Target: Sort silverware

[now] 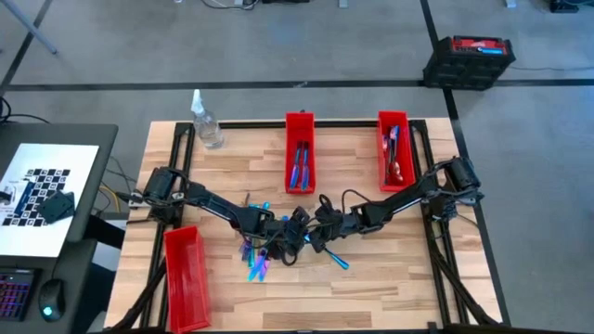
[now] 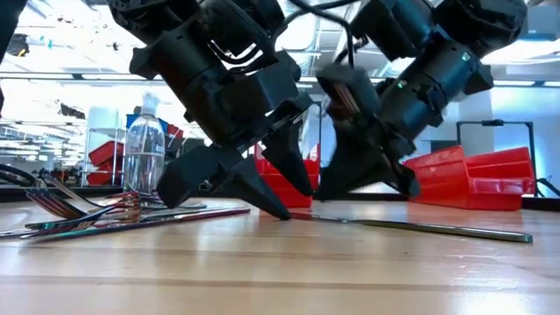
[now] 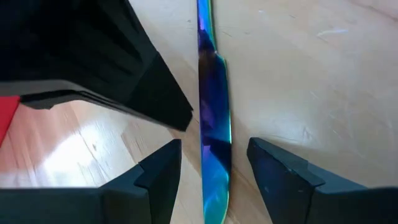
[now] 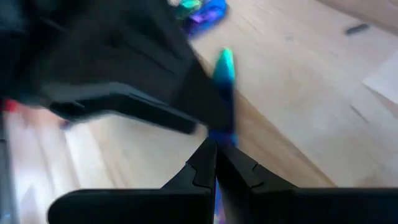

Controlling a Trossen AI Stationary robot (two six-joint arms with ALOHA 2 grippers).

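Three long red bins sit on the wooden worktop. Taking the middle bin as landmark, it stands at the far edge and holds a few blue and purple silverware pieces lying lengthwise. A second bin, off to one side of it along the same far edge, holds several more pieces, shimmering pink and blue. A third bin lies near the front corner on the opposite side, and nothing shows inside it. A clear spray bottle stands beside the middle bin, toward that same corner side.

Both dark arms meet on the worktop in front of the middle bin. The left gripper has its jaws spread apart, straddling an iridescent knife that lies flat on the wood between its fingers without being touched. The right gripper is just beside it, jaws pinched together with nothing between them. A loose heap of remaining silverware lies near the left gripper, toward the front of the worktop.
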